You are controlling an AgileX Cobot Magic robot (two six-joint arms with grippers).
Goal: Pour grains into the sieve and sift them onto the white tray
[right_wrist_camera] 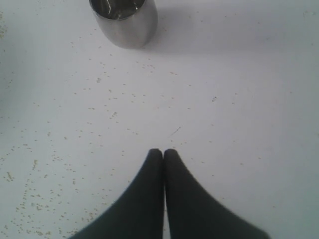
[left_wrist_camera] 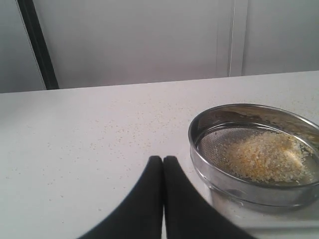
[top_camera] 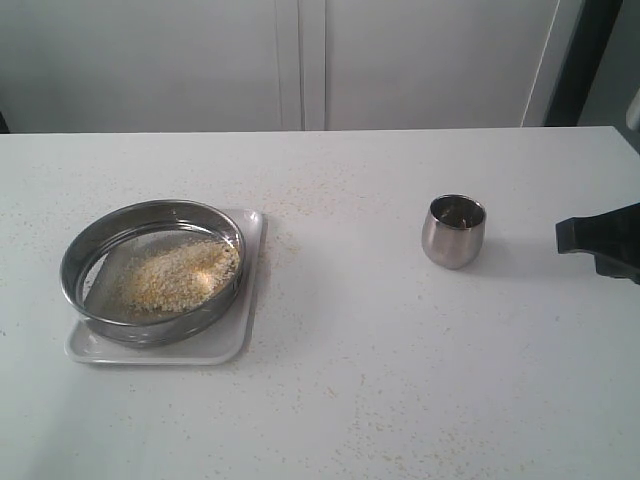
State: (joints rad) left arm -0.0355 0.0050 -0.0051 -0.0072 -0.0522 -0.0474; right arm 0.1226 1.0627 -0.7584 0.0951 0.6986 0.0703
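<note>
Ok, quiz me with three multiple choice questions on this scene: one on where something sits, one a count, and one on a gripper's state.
1. Where does the sieve rest?
A. on a wooden board
B. on the white tray
C. on a shelf

2. How many steel cups are in sight?
A. one
B. two
C. three

3. What state is the right gripper in?
A. open wide
B. shut on the cup
C. shut, holding nothing

Answers:
1 B: the tray's rim shows beneath the sieve.
2 A: a single cup stands upright, well apart from the sieve.
3 C: its fingers meet with nothing between them, short of the cup.
</note>
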